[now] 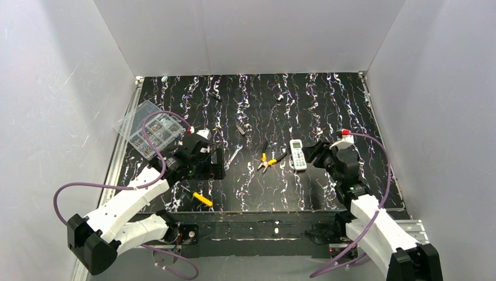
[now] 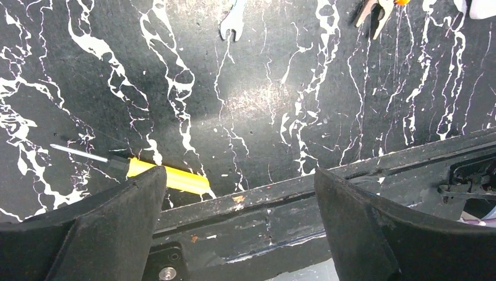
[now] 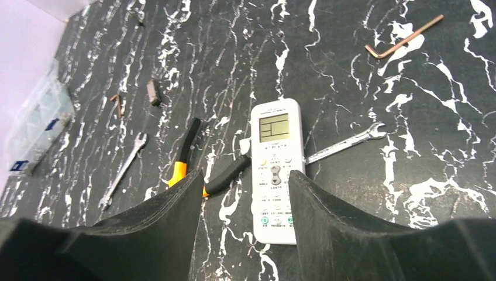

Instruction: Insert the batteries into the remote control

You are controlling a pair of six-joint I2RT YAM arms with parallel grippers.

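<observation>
- Two robot arms reach over a black table (image 1: 327, 105) with white squiggly lines on it.
- The remote control (image 1: 298, 154) lies flat on the table, near the middle and a little to the right. Its screen and buttons face up, and its screen end points to the far wall.
- The right gripper (image 1: 314, 153) is just beside the remote control, on its right side. Its two fingers are apart and hold nothing. From the right wrist camera, the remote control shows in the gap between the fingers, farther along the table. I cannot tell if a finger touches it.
- The left gripper (image 1: 217, 163) is on the left side, well apart from the remote control. Its fingers are spread very wide and nothing is in them.
- The pliers (image 1: 270, 159) have black and orange handles. They lie just left of the remote control, and one handle end comes right up to its side.
- A small wrench (image 1: 233, 157) lies between the pliers and the left gripper.
- A second wrench (image 3: 345, 143) lies on the right of the remote control, with one end up against it.
- A screwdriver (image 1: 200, 198) with a yellow handle lies near the front edge, close to the left gripper.
- A clear plastic box (image 1: 151, 127) with many little parts sits at the far left of the table.
- A bent, copper-coloured hex key (image 3: 403, 41) lies farther off to the right.
</observation>
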